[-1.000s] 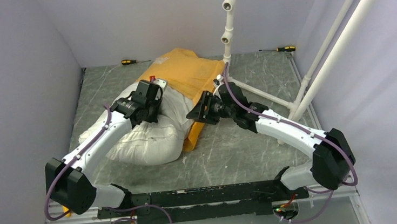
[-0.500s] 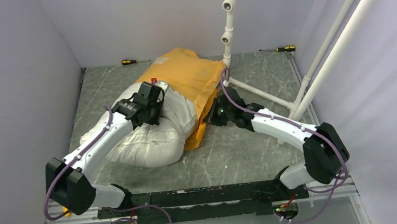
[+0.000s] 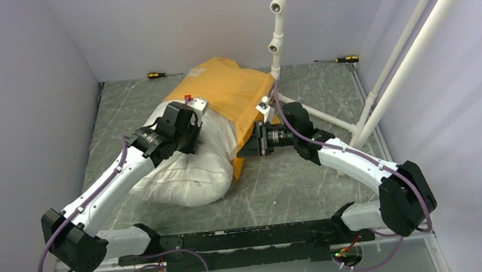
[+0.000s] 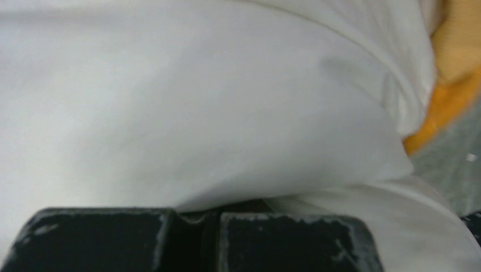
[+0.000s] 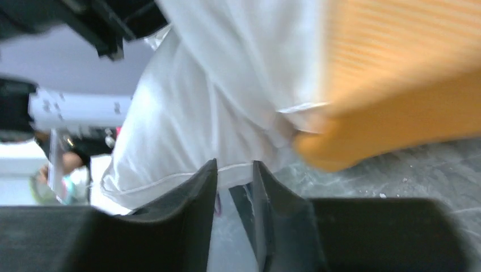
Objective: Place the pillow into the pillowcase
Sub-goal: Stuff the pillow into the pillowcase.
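Pillow (image 3: pixel 189 177) partly inside pillowcase (image 3: pixel 228 91), on table (image 3: pixel 295 184).

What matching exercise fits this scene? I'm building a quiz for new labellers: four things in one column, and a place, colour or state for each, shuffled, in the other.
Column one
1 pillow
2 pillowcase
3 left gripper
4 white pipe

Column two
A upright, beyond the pillowcase
B orange-yellow, over the pillow's far end
C plump, near end bare on the table
D shut, against the pillow

Pairs: 1-C, 2-B, 3-D, 4-A
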`<action>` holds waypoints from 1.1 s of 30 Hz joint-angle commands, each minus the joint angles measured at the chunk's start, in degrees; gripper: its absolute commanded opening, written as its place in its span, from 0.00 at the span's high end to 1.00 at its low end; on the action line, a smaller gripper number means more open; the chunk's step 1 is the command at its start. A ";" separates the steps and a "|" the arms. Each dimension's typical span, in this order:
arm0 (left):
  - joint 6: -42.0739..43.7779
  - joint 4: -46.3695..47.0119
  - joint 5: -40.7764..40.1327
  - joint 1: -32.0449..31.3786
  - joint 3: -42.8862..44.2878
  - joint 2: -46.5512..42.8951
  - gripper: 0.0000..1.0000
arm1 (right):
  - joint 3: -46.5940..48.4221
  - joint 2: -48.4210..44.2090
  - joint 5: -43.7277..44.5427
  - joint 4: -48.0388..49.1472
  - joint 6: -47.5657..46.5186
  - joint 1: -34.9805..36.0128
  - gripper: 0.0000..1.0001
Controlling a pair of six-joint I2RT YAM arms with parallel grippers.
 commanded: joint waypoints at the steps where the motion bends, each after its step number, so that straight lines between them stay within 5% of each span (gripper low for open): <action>1: -3.18 11.48 3.71 -2.27 1.95 1.89 1.00 | 6.21 -5.10 -5.43 -16.84 -12.03 1.85 0.44; 4: -3.79 8.95 3.07 -2.33 1.67 2.98 1.00 | 7.46 -7.63 5.43 -23.81 -11.45 0.87 0.13; 8: -4.84 9.72 3.12 -2.76 -0.45 1.99 1.00 | 8.82 -9.20 16.39 -26.70 -6.15 -0.01 0.09; 18: -6.25 10.57 4.03 -3.73 -3.57 0.03 1.00 | 13.70 3.83 23.91 -21.59 -0.38 -0.60 0.39; 24: -6.27 12.52 5.77 -5.09 -4.53 -1.14 1.00 | 14.40 6.74 22.32 -16.69 -0.39 -1.05 1.00; 28: -5.58 12.90 5.56 -5.61 -4.16 -1.56 1.00 | 15.81 -0.02 15.88 -17.90 -4.20 -1.05 1.00; 33: -5.79 15.75 4.55 -5.96 -2.62 -1.69 1.00 | 15.91 -6.28 -4.02 -18.52 -9.37 -1.57 1.00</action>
